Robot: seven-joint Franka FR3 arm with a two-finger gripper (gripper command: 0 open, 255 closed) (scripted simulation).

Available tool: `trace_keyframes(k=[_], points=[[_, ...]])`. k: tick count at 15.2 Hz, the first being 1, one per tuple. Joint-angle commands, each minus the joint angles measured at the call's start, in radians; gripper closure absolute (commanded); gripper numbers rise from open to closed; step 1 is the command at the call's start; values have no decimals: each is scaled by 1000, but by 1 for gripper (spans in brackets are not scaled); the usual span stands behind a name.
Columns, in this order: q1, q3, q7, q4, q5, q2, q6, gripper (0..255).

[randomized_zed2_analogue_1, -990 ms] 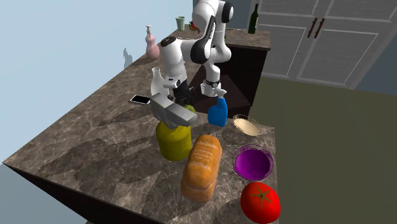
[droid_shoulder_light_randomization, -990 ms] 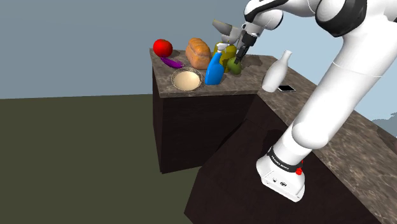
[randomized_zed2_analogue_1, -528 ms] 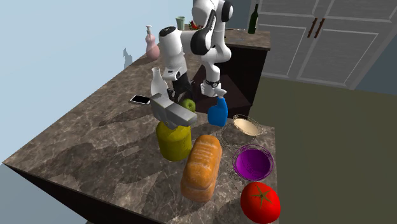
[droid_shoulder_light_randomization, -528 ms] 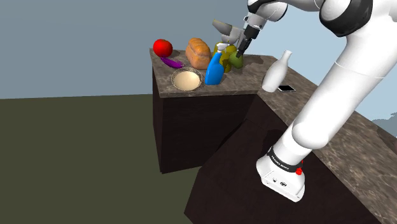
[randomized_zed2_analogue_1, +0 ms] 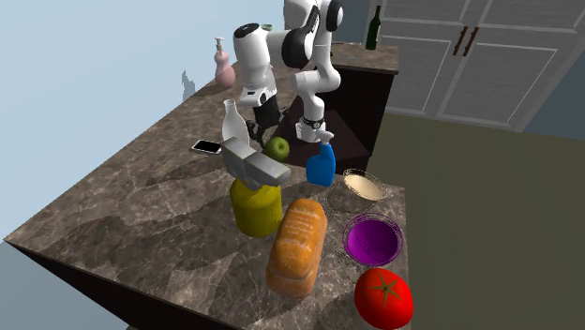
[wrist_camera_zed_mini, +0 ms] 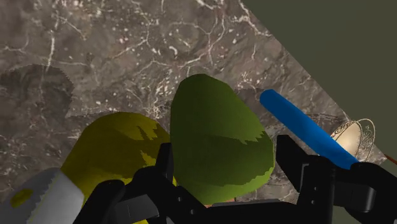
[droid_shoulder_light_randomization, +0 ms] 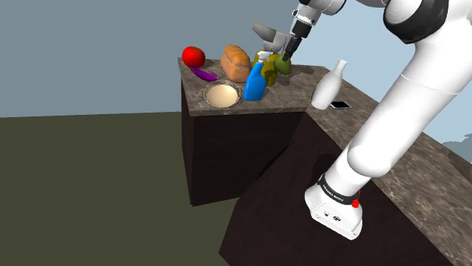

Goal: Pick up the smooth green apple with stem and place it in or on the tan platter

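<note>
The green apple hangs a little above the dark marble counter, clasped between the black fingers of my gripper, which is shut on it. In the wrist view the apple sits between both fingers of the gripper. The tan platter lies near the counter's edge, beyond the blue spray bottle. A yellow spray bottle with a grey head stands right beside the apple.
A bread loaf, a red tomato and a purple bowl stand past the platter. A white bottle and a phone lie nearer the stand.
The gripper has risen with the apple in it, lifting the apple off the counter. Nothing else has moved.
</note>
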Motion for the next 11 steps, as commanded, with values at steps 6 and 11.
trace_keyframes(k=[6,11], points=[[86,86,183,-64,-48,-82,27,255],[143,153,311,-80,-63,-109,39,255]])
